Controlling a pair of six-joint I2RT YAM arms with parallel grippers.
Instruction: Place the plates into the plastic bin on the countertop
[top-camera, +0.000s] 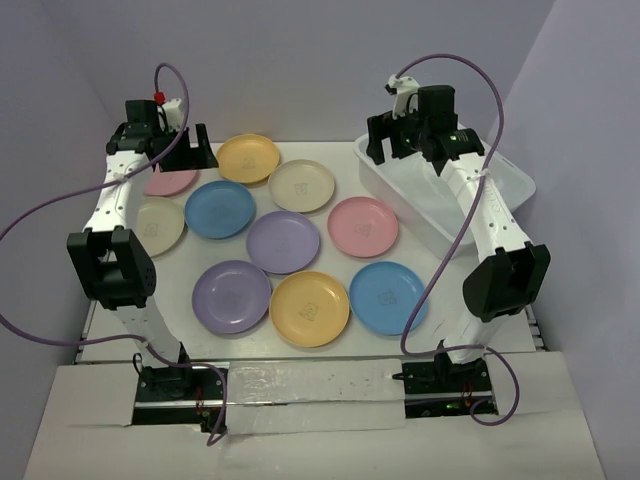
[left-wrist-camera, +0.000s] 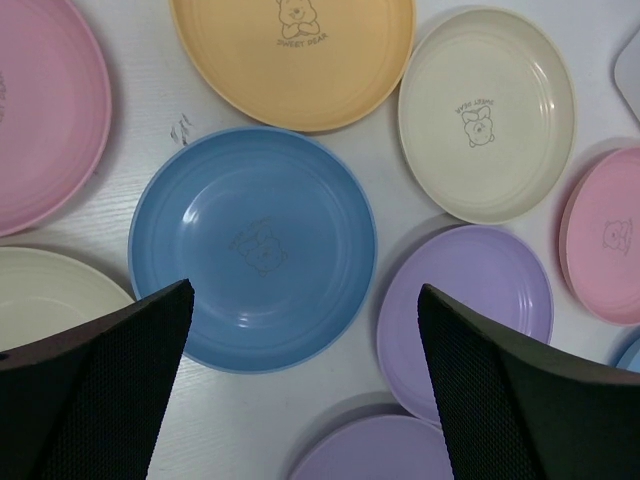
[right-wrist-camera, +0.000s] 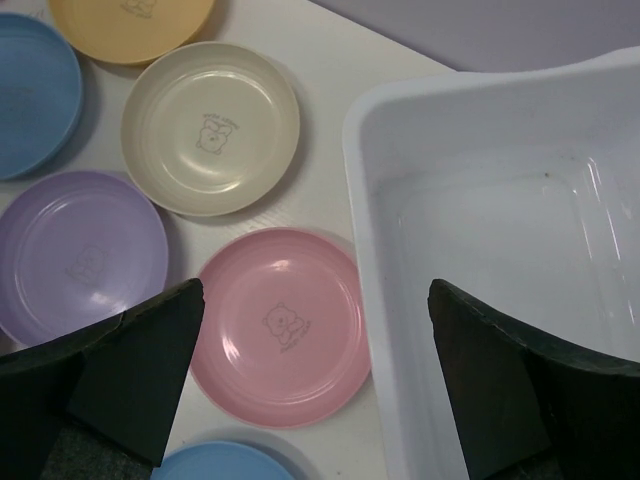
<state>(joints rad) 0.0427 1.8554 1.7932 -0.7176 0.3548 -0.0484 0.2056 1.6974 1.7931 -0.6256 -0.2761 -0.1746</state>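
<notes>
Our left jaws hang wide open and empty above the blue plate (left-wrist-camera: 252, 250), whose near edge lies between them. Our right jaws, equally spread and holding nothing, straddle the pink plate (right-wrist-camera: 282, 325) and the rolled rim of the translucent plastic bin (right-wrist-camera: 358, 200) just beside it. Both plates are round, shallow, glossy pastel plastic with a small bear mark, lying flat on the white surface (left-wrist-camera: 140, 90).
</notes>
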